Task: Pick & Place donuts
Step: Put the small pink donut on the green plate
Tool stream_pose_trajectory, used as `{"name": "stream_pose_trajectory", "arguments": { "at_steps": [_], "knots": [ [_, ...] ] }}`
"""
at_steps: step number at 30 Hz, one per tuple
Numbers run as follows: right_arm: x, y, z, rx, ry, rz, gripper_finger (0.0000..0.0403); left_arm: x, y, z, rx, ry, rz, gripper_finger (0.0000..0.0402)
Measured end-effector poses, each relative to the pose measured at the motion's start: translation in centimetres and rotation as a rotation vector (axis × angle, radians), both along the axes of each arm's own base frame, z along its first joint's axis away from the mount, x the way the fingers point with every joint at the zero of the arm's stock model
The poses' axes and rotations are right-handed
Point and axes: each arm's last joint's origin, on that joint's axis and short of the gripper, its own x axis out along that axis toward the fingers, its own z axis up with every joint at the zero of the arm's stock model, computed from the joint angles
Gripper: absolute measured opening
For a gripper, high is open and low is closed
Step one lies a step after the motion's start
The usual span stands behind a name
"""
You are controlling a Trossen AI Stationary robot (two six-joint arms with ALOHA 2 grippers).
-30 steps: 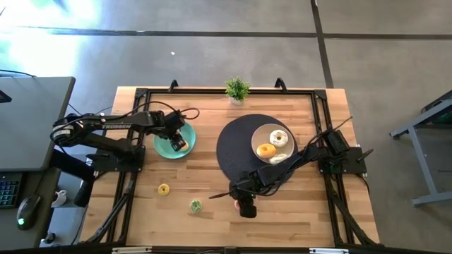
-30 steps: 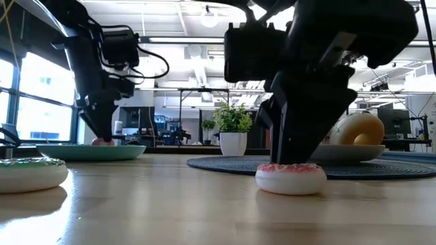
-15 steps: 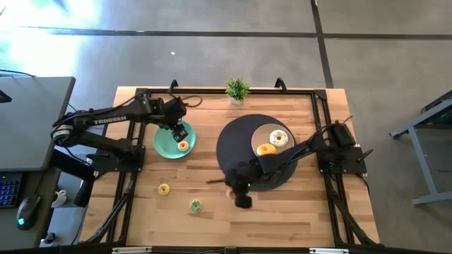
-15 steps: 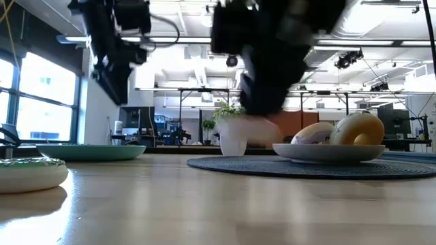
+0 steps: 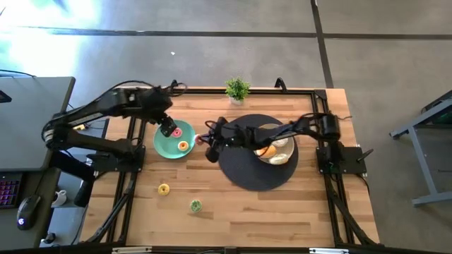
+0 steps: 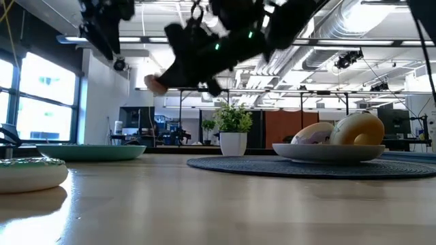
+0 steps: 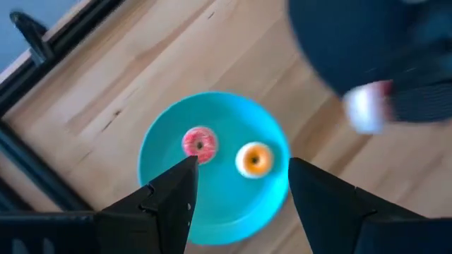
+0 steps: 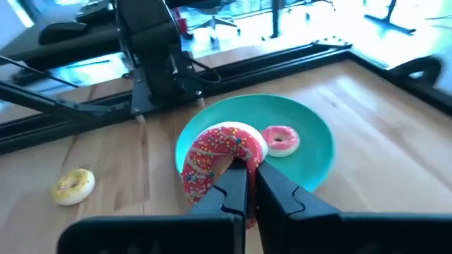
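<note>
My right gripper point(image 5: 210, 149) hangs in the air between the dark round mat point(image 5: 247, 173) and the teal plate point(image 5: 169, 149), shut on a pink-iced donut point(image 8: 220, 156) with a white underside. My left gripper point(image 7: 241, 164) stands open above the teal plate point(image 7: 212, 212), holding nothing. A small pink donut point(image 7: 199, 142) and an orange donut point(image 7: 254, 159) lie flat on that plate. A yellow donut point(image 5: 164, 189) and a green donut point(image 5: 195, 205) lie on the wood nearer the front. More donuts point(image 5: 267, 149) rest on the beige plate point(image 5: 286, 134). My right gripper pinches the pink-iced donut between its two fingers at one spot on its ring point(image 8: 239, 164). The fingers point(image 8: 233, 189) come from the table's right, slanting a little downward. The donut stands on edge at the fingertips, tilted, lifted clear of the table and the plates.
A small potted plant point(image 5: 237, 89) stands at the far edge. The beige plate sits on the dark mat right of centre. A black frame point(image 5: 134, 176) runs round the tabletop. Bare wood lies near the front edge, right of the green donut.
My right gripper has shut on the pink-iced donut near the front edge, lifted it clear and swung far and left toward the teal plate. My left gripper has risen off the teal plate toward its far side, staying open; the orange donut lies where it was.
</note>
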Motion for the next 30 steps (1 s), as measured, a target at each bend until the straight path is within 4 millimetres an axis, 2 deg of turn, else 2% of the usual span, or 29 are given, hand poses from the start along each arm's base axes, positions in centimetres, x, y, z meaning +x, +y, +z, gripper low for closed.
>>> {"name": "stream_pose_trajectory", "arguments": {
  "at_steps": [3, 6, 14, 22, 30],
  "knots": [
    [1.1, -1.4, -1.9, 0.022, -0.01, 0.007, 0.0007, -2.1, -1.3, 1.2, 0.025, -0.098, -0.002, 0.0218],
    [2.4, -2.4, -2.7, 0.054, -0.015, 0.004, 0.0012, -4.0, -2.6, 1.6, 0.059, -0.187, -0.002, 0.0218],
    [7.1, -2.9, -4.6, 0.036, 0.012, 0.017, 0.0009, -6.2, -4.7, -0.2, 0.019, -0.348, -0.078, 0.0218],
    [9.8, -3.5, -5.7, -0.044, 0.134, -0.032, 0.0028, -5.1, -5.5, -3.1, -0.013, -0.333, -0.161, 0.0218],
    [9.8, -3.4, -5.9, -0.126, 0.179, 0.047, 0.0074, -3.3, -6.0, -4.4, -0.043, -0.269, -0.185, 0.0218]
  ]
}}
